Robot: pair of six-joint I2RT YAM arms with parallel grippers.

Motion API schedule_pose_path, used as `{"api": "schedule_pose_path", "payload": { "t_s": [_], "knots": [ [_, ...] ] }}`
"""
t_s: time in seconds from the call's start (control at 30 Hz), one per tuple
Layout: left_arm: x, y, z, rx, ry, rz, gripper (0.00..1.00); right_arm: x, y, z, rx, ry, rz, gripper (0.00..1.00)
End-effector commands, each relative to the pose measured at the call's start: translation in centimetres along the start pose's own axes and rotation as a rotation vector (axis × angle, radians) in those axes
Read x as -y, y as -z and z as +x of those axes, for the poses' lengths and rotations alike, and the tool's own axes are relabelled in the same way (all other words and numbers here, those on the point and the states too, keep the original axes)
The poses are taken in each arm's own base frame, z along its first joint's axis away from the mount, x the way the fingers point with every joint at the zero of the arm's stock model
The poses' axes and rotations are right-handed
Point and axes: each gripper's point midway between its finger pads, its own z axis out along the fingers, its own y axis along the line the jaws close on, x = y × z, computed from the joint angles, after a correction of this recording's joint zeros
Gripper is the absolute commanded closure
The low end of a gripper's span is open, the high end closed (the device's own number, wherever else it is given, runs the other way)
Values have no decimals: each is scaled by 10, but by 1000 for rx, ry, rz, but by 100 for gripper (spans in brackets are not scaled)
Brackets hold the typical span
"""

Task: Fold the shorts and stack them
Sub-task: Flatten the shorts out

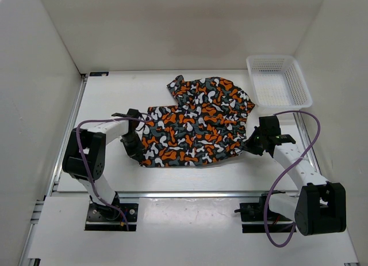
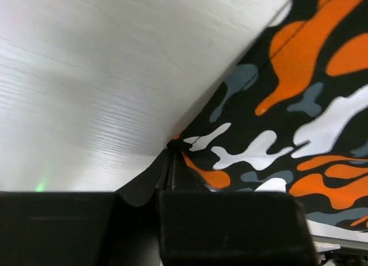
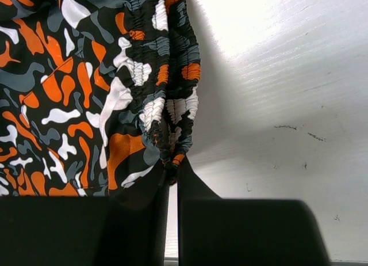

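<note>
The camouflage shorts lie spread in the middle of the white table, printed orange, black, grey and white. My left gripper is at their left edge and is shut on the hem corner; in the left wrist view the cloth runs up from the closed fingertips. My right gripper is at their right edge, shut on the gathered elastic waistband, which bunches at the gripper's tips.
A white plastic mesh basket stands at the back right, close to the shorts' far right corner. White walls enclose the table on three sides. Purple cables loop from both arms.
</note>
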Motion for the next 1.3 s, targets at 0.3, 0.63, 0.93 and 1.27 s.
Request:
{"api": "schedule_pose_path", "payload": {
  "t_s": [0.3, 0.63, 0.93, 1.27],
  "knots": [
    [40, 72, -52, 190, 3, 110, 90, 1, 0, -13, 42, 22, 22, 99],
    [47, 45, -83, 160, 0, 10, 90, 0, -1, -18, 53, 13, 37, 99],
    [44, 34, -91, 134, -6, -1, 71, -8, -5, -30, 48, 22, 41, 99],
    [23, 128, -91, 323, 47, 52, 8, -23, 2, -42, 69, 24, -1, 99]
  ]
}}
